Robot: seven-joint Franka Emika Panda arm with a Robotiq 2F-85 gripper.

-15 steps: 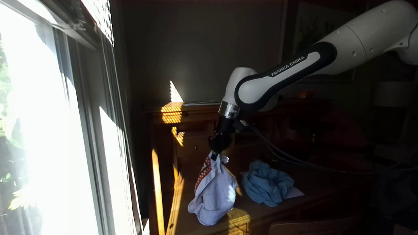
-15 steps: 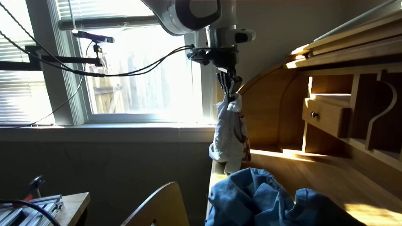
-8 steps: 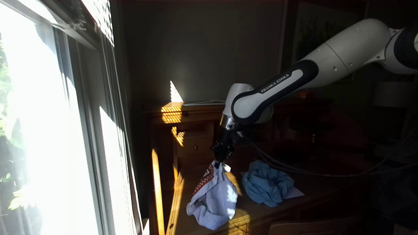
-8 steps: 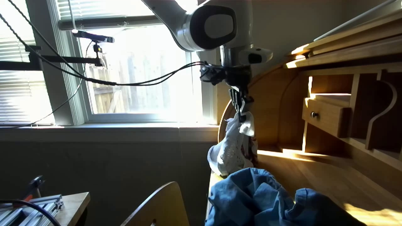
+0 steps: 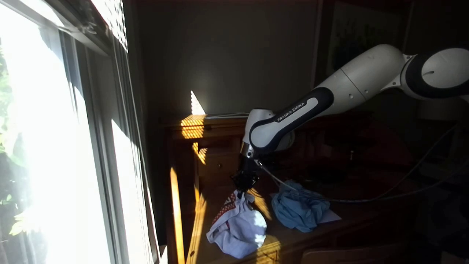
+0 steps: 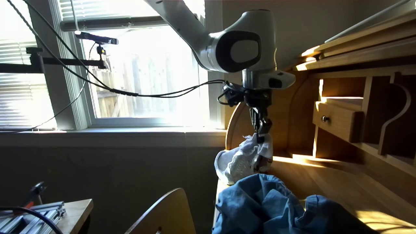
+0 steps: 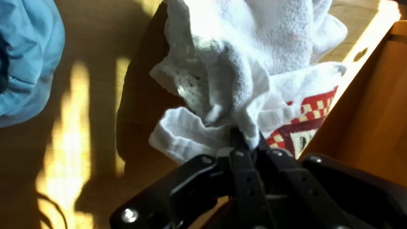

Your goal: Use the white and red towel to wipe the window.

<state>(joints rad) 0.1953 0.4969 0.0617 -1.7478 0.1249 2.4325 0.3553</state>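
Observation:
The white and red towel (image 5: 238,231) hangs bunched from my gripper (image 5: 240,194). It also shows in an exterior view (image 6: 239,162) and in the wrist view (image 7: 286,38), where its red checked edge is visible. My gripper is shut on the towel's upper part, and cloth shows between the fingers (image 7: 248,140). The towel's lower folds appear to rest on the wooden desk (image 6: 325,188) near its edge. The window (image 6: 146,81) is bright and stands apart from the towel; it also shows at the left of an exterior view (image 5: 55,146).
A blue cloth (image 6: 269,208) lies crumpled on the desk beside the towel. Desk shelves with a small drawer (image 6: 334,122) rise behind. A chair back (image 6: 169,214) stands before the desk. A camera on a bracket (image 6: 97,38) stands before the window. Cables hang from the arm.
My gripper has come down with the towel toward the desk. The towel's lower part has bunched and spread on the desk. The blue cloth has not moved.

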